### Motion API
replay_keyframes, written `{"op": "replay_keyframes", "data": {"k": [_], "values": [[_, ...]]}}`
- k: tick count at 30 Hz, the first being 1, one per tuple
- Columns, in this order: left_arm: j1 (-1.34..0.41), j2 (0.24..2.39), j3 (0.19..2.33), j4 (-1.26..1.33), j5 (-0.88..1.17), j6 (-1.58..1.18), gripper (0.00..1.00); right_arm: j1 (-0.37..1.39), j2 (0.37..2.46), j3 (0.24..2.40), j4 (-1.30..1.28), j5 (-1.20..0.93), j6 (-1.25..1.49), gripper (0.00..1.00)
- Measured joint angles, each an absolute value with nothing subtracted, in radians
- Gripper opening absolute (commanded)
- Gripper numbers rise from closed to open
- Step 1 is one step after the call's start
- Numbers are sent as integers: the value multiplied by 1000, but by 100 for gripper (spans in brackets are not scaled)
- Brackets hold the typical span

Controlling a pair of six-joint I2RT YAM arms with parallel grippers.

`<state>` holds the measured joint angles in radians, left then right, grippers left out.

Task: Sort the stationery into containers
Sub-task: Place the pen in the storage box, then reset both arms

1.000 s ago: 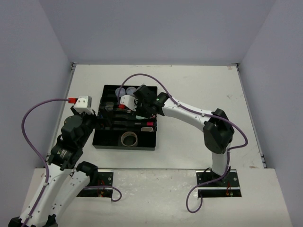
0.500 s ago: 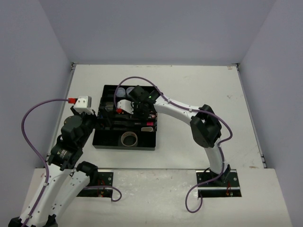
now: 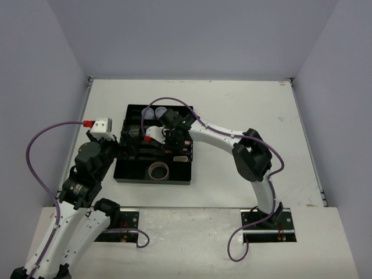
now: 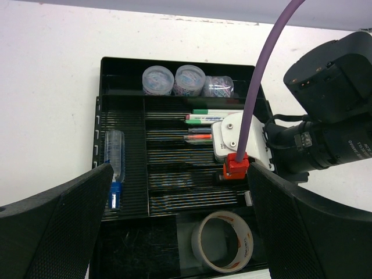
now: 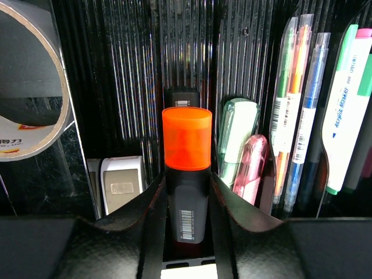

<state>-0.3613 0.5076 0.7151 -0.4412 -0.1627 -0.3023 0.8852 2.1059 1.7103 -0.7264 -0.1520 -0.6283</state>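
My right gripper (image 5: 187, 192) is shut on an orange highlighter (image 5: 186, 139) with a black body, held low over a ribbed middle slot of the black organiser tray (image 3: 131, 172). From above, the right gripper (image 3: 172, 141) sits over the tray's centre. To its right in the slots lie a green highlighter (image 5: 235, 136), a pink highlighter (image 5: 250, 165) and thin pens (image 5: 293, 116). The tape roll (image 4: 196, 244) rests in the near wide section. My left gripper (image 4: 180, 192) hangs open at the tray's near left side, holding nothing.
A blue-capped tube (image 4: 114, 160) lies in the left long slot. Clear round tubs (image 4: 158, 79) fill the far section. A small white item (image 5: 121, 183) sits left of the held highlighter. Green-capped markers (image 5: 349, 116) lie at the far right slot. White table (image 3: 244, 104) surrounds the tray.
My right arm has moved down into the tray's middle, carrying the orange highlighter. The left arm has stayed still.
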Motion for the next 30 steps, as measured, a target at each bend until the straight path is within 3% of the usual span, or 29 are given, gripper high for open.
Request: {"op": "replay_keyframes", "data": {"k": [7,16,22,28,29,30], "values": [[-360,508,715,-441,-162,-302,100,885,2106,1711,-726,-152,-620,46],[-360,508,715,-441,-163,-302,100,885,2099,1711,-728,-148,-613,46],[-358,508,715,-442,-172,-303,100,884,1930,1619,-688,-106,-562,51],[-341,508,715,-448,-250,-308,100,855,1429,1332,-521,3,-345,67],[-337,508,715,-450,-270,-312,100,843,1345,1286,-488,28,-297,75],[-335,508,715,-454,-298,-319,100,825,1272,1243,-452,47,-246,89]]}}
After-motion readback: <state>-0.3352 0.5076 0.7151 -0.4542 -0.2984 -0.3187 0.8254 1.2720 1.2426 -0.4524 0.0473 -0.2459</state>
